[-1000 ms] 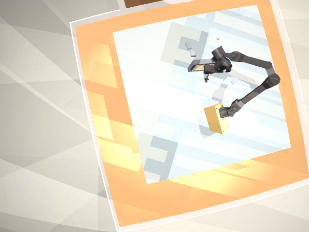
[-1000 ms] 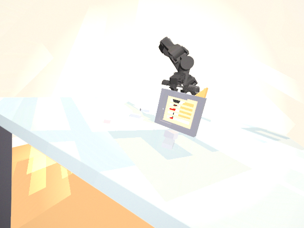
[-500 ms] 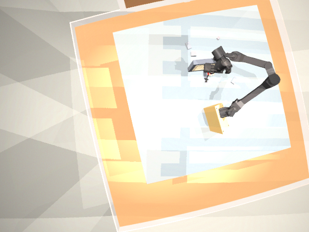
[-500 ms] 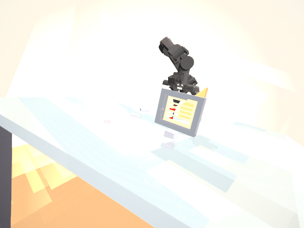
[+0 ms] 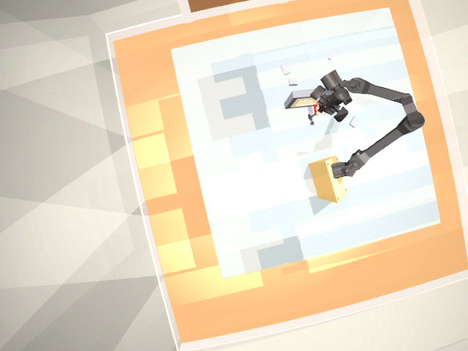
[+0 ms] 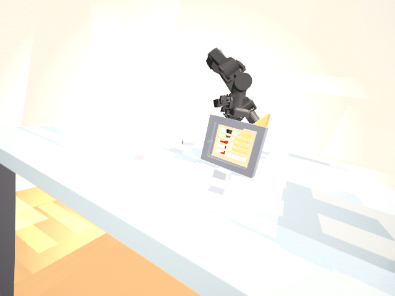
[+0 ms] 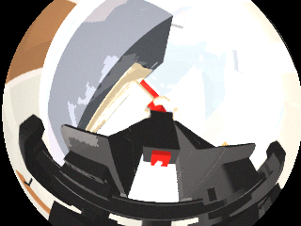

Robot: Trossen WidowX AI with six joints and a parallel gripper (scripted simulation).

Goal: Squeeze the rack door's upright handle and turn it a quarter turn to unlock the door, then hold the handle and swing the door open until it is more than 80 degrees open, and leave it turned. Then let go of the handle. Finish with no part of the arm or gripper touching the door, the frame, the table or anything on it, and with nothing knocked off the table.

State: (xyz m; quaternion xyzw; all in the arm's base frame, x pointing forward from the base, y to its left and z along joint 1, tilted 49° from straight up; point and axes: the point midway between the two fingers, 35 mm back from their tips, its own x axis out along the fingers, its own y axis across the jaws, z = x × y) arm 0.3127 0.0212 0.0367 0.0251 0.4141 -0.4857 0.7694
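Pale patches of light wash over the table (image 5: 241, 177) (image 6: 111, 203). One grey rack frame (image 5: 302, 93) (image 6: 206, 140) (image 7: 94, 61) stands there, its cream slats partly hiding the pincer (image 5: 321, 108) (image 6: 229, 131) (image 7: 161, 123), which is pinching the red handle (image 5: 315, 109) (image 6: 224, 142) (image 7: 150, 88) beside the frame. Four small pale blocks (image 5: 285, 69) (image 6: 221, 174) lie around it; the rack's contents are unclear.

A smooth, matt grey finish is seen on the frame (image 5: 303, 93) (image 6: 260, 153) (image 7: 108, 42); dark, plastic-looking surfaces are shown on the arm (image 5: 385, 141) (image 6: 242, 81).
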